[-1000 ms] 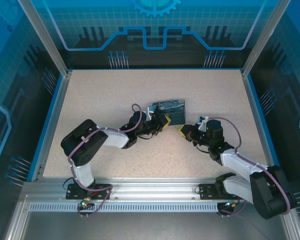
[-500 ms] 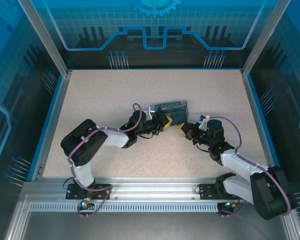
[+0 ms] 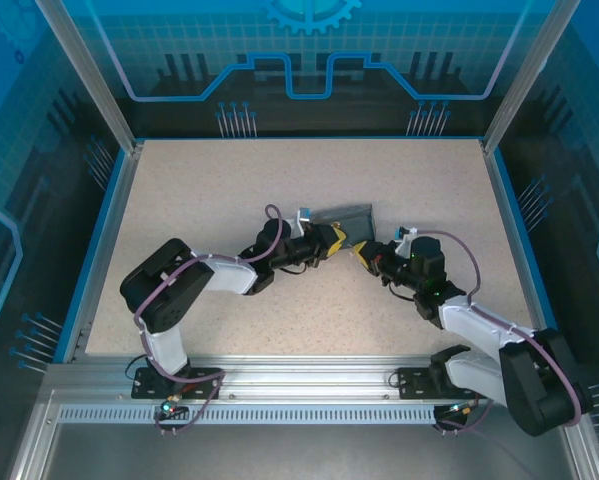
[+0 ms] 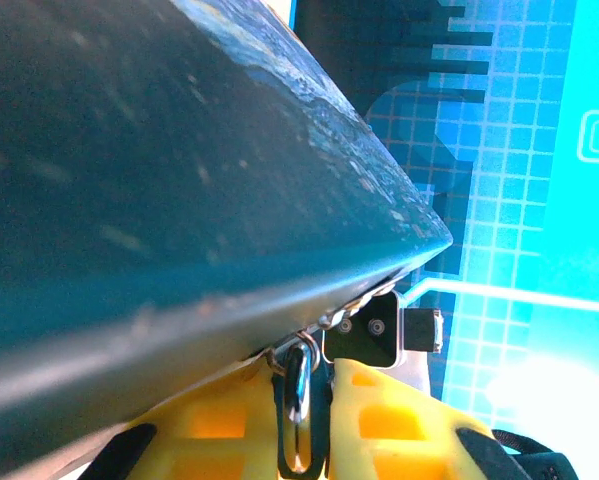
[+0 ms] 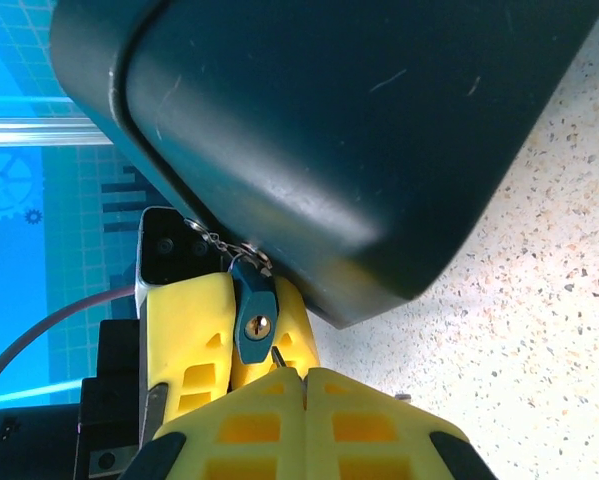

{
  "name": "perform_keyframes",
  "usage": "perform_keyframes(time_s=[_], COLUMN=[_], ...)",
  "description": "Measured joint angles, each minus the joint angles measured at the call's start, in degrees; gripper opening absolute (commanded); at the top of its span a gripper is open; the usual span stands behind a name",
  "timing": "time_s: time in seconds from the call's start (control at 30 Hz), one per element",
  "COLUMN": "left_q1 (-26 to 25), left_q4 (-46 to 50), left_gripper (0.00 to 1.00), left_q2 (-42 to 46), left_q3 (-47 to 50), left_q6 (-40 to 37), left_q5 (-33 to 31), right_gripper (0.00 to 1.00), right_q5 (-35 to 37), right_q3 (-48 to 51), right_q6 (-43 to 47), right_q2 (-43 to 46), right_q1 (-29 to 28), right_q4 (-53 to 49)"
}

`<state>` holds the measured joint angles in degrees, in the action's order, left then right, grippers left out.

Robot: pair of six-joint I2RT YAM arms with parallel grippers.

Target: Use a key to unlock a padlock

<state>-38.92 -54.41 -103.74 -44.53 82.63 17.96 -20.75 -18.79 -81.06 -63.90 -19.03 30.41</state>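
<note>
The padlock [image 5: 253, 310], a small teal body with a brass keyhole facing me, hangs by its shackle [image 4: 299, 385] from the hasp of the dark-blue box [image 3: 344, 216]. My left gripper [image 3: 332, 240] [image 4: 304, 400] is shut on the padlock, its yellow fingers [image 5: 184, 335] either side of the body. My right gripper [image 3: 362, 254] [image 5: 304, 378] is shut on the key [image 5: 276, 354]. A thin dark sliver of it pokes out just below the keyhole and stays outside it.
The box [image 5: 329, 120] is tipped up on the speckled beige table [image 3: 199, 210], a side towards the right wrist camera. A thin chain [image 5: 211, 240] runs along the hasp. Blue walls [image 3: 99, 215] ring the table, with open room to the left and back.
The box has tipped up from flat, its painted lid turning out of sight from above. My right gripper has risen a little, close to the left gripper and the padlock.
</note>
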Motion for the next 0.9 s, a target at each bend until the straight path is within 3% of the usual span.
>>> perform_keyframes(time_s=[0.9], left_q1=[0.0], left_q4=[0.0], left_gripper=[0.0], left_q2=[0.0], left_q3=[-0.3], left_q6=[0.0], left_q5=[1.0], right_gripper=[0.0], right_q5=[1.1], right_q3=[-1.1], right_q6=[-0.6], right_q2=[-2.4], right_q1=[-0.1], right_q4=[1.3])
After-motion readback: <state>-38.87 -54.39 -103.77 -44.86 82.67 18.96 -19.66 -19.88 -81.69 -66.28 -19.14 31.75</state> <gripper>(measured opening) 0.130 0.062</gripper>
